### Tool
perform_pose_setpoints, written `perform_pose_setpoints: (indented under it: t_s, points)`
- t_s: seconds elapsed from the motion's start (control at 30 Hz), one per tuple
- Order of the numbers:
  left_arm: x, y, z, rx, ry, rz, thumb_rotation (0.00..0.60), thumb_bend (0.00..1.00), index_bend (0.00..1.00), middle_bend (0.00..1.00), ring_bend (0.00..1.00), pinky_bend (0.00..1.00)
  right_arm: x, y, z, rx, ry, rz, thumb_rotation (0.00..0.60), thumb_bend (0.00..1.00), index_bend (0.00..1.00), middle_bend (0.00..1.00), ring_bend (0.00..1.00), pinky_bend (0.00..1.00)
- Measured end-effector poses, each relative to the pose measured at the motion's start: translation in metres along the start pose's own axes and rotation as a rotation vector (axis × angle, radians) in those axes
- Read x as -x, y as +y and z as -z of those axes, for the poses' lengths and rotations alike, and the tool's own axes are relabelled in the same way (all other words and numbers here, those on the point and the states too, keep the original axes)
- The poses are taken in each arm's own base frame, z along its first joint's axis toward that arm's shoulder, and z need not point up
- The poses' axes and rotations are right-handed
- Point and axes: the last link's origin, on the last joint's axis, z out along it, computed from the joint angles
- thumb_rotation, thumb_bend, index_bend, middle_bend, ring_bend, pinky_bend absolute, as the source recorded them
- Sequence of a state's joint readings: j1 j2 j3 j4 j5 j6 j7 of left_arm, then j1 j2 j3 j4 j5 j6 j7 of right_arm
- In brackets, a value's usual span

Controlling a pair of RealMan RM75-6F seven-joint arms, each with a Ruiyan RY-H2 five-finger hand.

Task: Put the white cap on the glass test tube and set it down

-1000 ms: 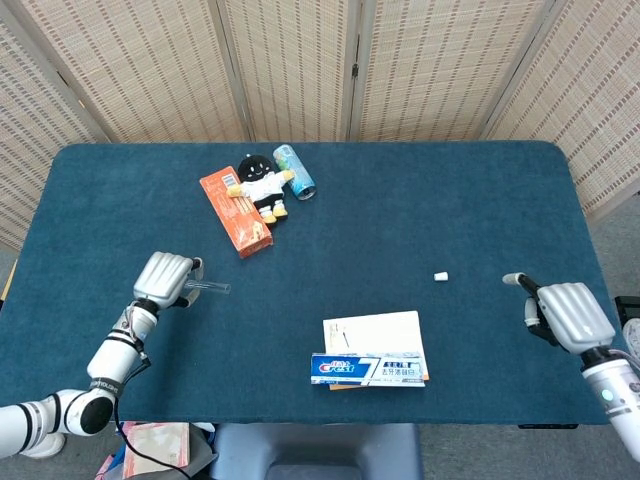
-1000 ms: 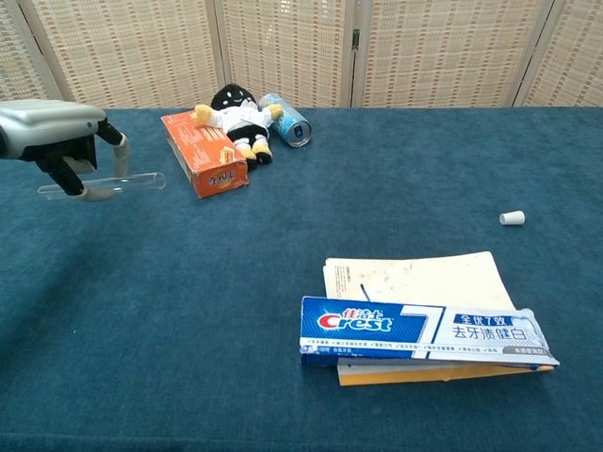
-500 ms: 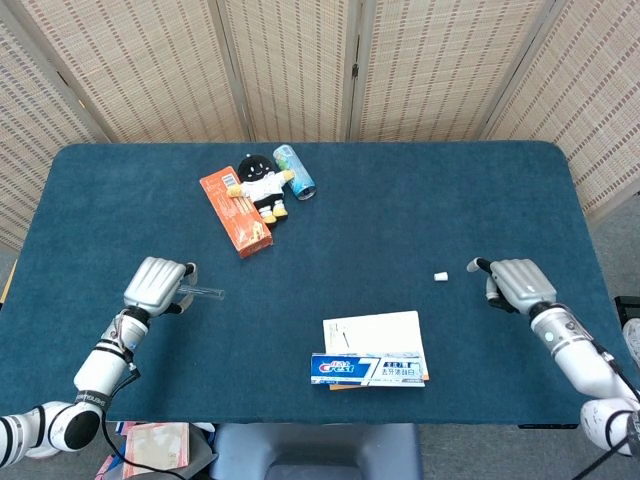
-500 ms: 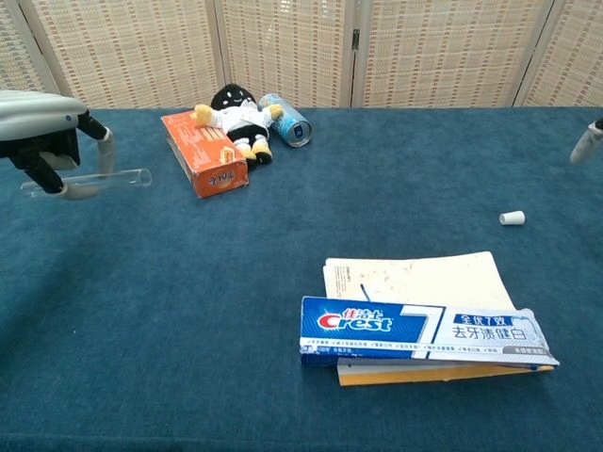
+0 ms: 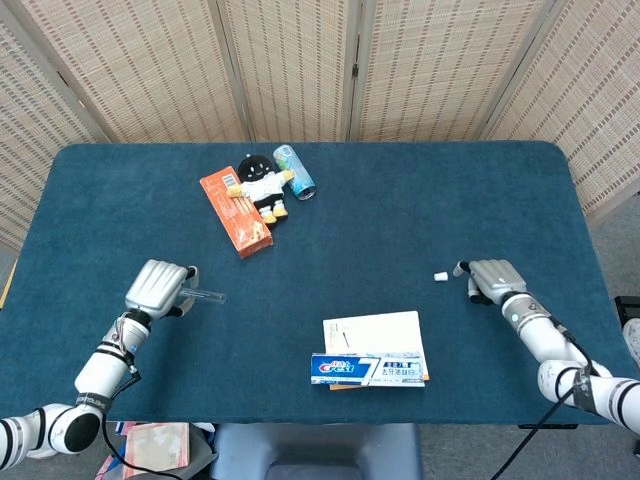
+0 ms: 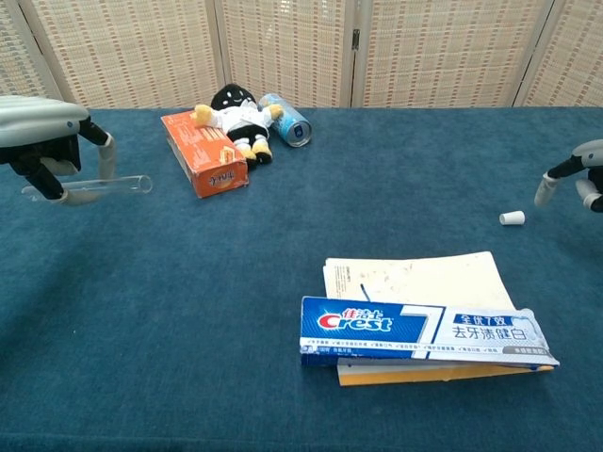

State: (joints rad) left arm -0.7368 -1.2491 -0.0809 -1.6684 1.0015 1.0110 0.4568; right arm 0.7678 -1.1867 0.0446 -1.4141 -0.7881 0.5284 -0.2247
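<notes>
My left hand [image 5: 158,287] [image 6: 42,141] holds the glass test tube [image 5: 203,295] [image 6: 111,186] level above the table at the left, its open end pointing right. The small white cap [image 5: 440,275] [image 6: 512,218] lies on the blue cloth at the right. Just to the right of the cap hovers my right hand [image 5: 489,277] [image 6: 577,179], fingers apart and holding nothing, a fingertip a short gap from the cap.
A Crest toothpaste box [image 5: 368,368] [image 6: 426,332] lies on a notepad [image 5: 373,332] [image 6: 415,280] at the front middle. An orange box [image 5: 235,211] [image 6: 203,152], a plush doll [image 5: 260,186] [image 6: 233,116] and a can [image 5: 295,171] [image 6: 285,119] sit at the back left.
My right hand has moved left and away from me, from the table's right edge to just beside the cap. The left hand with the tube drifted slightly left.
</notes>
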Motion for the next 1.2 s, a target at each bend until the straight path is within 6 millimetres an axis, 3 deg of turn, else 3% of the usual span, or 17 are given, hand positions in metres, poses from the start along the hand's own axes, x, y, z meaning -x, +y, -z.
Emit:
perform_pose_setpoints:
  t_s: [0.43,0.87,1.2]
  points:
    - [0.005,0.001,0.000,0.002,-0.012,-0.003,0.600,0.34,0.56,1.00,1.00,1.00,0.007,-0.007,-0.020,0.007,-0.028,0.020,0.600,0.98,0.25,0.97,1.00,0.93]
    - [0.007,0.001,-0.001,0.005,-0.017,-0.001,0.600,0.34,0.56,1.00,1.00,1.00,0.003,-0.029,-0.013,-0.058,-0.001,0.080,0.600,0.98,0.25,0.97,1.00,0.93]
    - [0.009,-0.001,0.001,0.004,-0.019,0.001,0.600,0.34,0.56,1.00,1.00,1.00,-0.001,-0.034,-0.011,-0.061,0.014,0.093,0.600,0.98,0.25,0.97,1.00,0.93]
